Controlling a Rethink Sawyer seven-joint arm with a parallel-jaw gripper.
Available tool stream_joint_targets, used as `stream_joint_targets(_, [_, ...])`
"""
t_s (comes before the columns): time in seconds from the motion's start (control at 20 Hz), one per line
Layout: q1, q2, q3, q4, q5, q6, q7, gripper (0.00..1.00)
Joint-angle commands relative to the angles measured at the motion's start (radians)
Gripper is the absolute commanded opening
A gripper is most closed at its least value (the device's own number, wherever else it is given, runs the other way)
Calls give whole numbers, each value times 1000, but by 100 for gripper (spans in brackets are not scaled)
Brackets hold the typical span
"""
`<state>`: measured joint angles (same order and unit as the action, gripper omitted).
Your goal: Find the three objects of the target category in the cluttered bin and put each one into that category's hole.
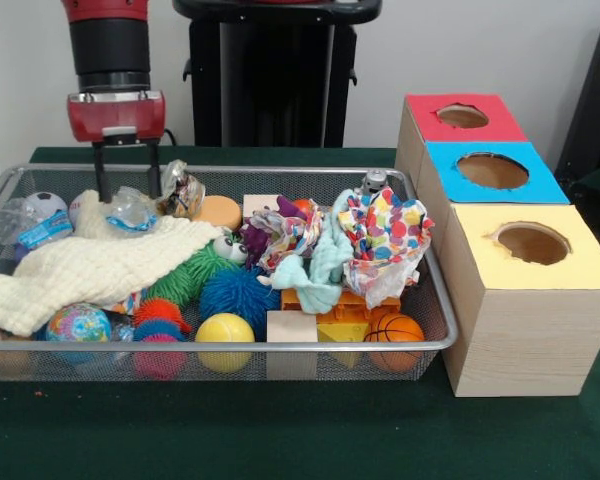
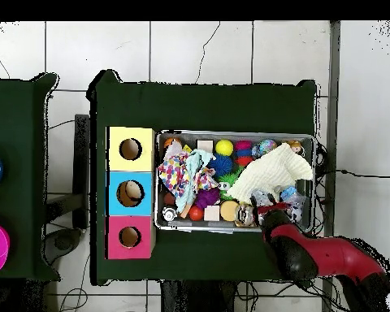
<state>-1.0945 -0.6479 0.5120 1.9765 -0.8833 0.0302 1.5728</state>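
Over the wire bin's point(image 1: 420, 345) far corner, the gripper point(image 1: 126, 178) hangs with jaws wide astride a crumpled plastic wrapper point(image 1: 132, 210); crinkly wrap could slip, or the cream cloth point(image 1: 90, 268) snag.

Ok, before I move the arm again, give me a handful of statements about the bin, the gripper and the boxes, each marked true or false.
1. The gripper is open, reaching into the wire bin beside the cream cloth. True.
2. The gripper is holding the yellow ball. False: the ball lies at the bin's front, away from the gripper.
3. Three boxes stand beside the bin, topped red, blue and yellow. True.
4. The small basketball sits on the yellow box. False: it lies in the bin's front corner nearest the boxes.
5. The bin holds only balls. False: there are also cloths and wooden blocks.
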Motion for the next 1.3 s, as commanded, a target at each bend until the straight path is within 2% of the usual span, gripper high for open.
stream_joint_targets(0.05, [-28, 14, 48, -102, -58, 65, -27, 100])
stream_joint_targets(0.4, [-4, 169, -38, -97, -93, 55, 1, 100])
stream_joint_targets(0.55, [3, 169, -54, -84, -85, 61, 7, 100])
stream_joint_targets(0.85, [2, 113, -36, -47, -63, 89, -4, 100])
stream_joint_targets(1.1, [-14, 162, -32, -67, -67, 112, -24, 100])
stream_joint_targets(1.3, [-33, 188, -34, -77, -38, 180, -50, 100])
